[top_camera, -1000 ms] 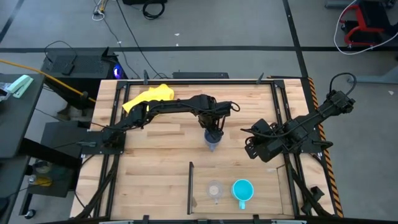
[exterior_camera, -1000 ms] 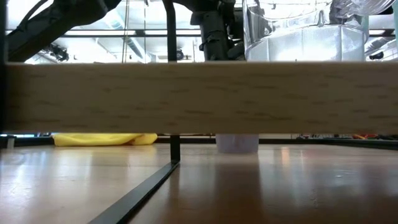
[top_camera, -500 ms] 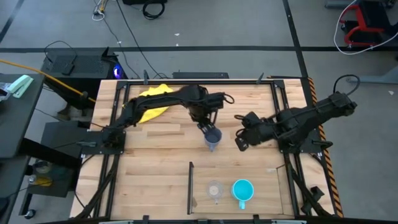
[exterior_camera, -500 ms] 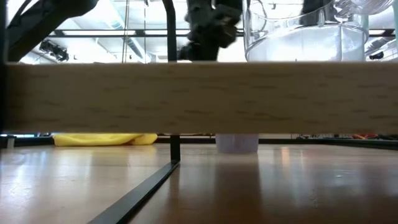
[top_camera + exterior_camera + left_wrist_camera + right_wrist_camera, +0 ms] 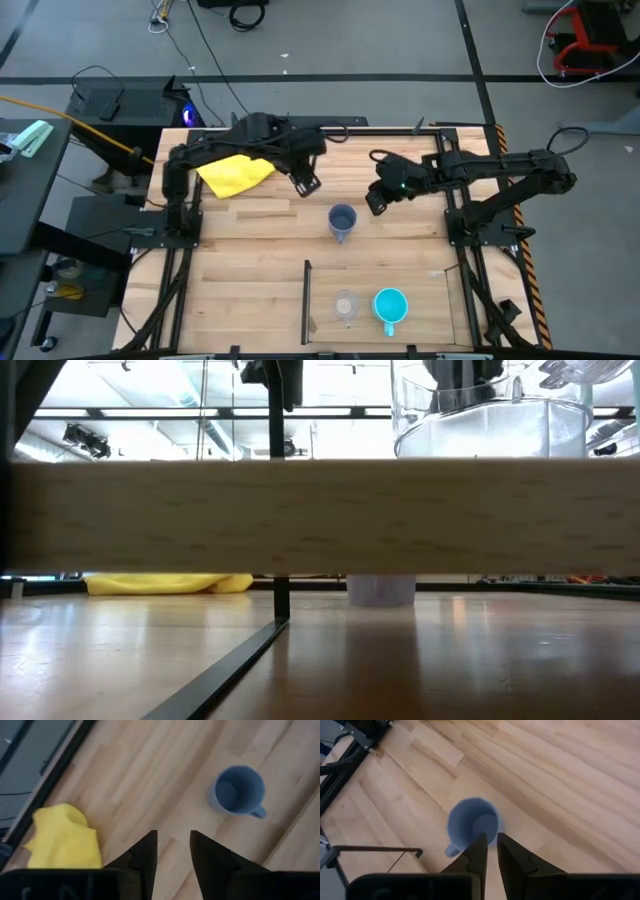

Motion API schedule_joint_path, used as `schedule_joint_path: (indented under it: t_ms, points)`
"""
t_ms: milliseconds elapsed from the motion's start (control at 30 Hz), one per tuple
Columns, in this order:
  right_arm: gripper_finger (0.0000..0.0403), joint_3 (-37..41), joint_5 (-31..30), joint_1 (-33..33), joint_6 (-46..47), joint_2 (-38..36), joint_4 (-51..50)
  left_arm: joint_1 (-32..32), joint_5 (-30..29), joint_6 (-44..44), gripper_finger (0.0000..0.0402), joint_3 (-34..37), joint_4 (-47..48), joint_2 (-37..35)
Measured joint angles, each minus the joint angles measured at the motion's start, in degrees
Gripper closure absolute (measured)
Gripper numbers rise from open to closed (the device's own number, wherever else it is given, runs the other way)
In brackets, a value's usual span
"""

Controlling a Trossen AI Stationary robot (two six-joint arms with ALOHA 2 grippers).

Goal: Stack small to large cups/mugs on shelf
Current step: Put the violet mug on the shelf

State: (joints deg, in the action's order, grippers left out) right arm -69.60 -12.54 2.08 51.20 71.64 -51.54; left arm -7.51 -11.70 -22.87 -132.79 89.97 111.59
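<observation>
Grey-blue mug (image 5: 342,221): smaller than the cyan mug, upright, mouth up and empty, standing alone mid-table on bare planks, handle toward the near edge. Cyan mug (image 5: 390,306): bright, upright, on the shelf (image 5: 425,290) right of the thin dark divider, handle toward the near edge. Clear cup (image 5: 346,304): small, see-through plastic, upright, just beside the cyan mug on its left, between it and the divider, apart from it. Well apart from the grey-blue mug, both.
</observation>
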Motion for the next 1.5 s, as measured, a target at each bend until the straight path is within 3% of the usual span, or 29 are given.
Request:
schedule_joint_path:
  t_ms: [167, 400, 500, 633, 767, 900, 1067, 1300, 1500]
  points:
    - [0.0347, 0.0, 2.11, -4.57, -5.34, 0.0, 1.73, -2.25, -1.44, 1.6, 0.0285, 0.07, 0.01, -1.72]
    - [0.0318, -0.02, 6.29, -8.94, -7.73, 2.09, 6.1, -10.86, 0.39, 3.83, 0.0284, 0.24, 0.0, -1.94]
    - [0.0309, -0.02, 6.62, -9.77, -7.85, 3.87, 6.15, -14.63, 1.11, 4.07, 0.0288, 3.47, 0.01, -2.12]
    - [0.0307, -0.02, 7.6, -10.66, -8.38, 5.99, 6.35, -19.08, 3.51, 4.05, 0.0291, 14.61, 0.11, -5.12]
    - [0.0309, -0.02, 9.68, -11.07, -10.2, 8.35, 6.36, -20.99, 3.79, 3.76, 0.029, 31.08, -0.36, -9.79]
    - [0.0308, -0.02, 11.82, -11.03, -13.55, 11.29, 6.29, -20.23, 4.17, 1.88, 0.0292, 46.7, -6.51, -17.82]
    - [0.0308, -0.02, 13.84, -11.05, -16.3, 15.08, 6.0, -17.7, 9.52, -3.72, 0.0297, 62.69, -18.33, -28.43]
    - [0.0308, -0.02, 14.34, -11.03, -19.02, 18.68, 3.97, -12.42, 11.53, -13.95, 0.0299, 76.66, -28.76, -38.66]
    - [0.0309, 0.02, 14.62, -10.88, -19.49, 20.11, 4.4, -5.85, 11.71, -21.08, 0.0303, 83.34, -36.4, -40.66]
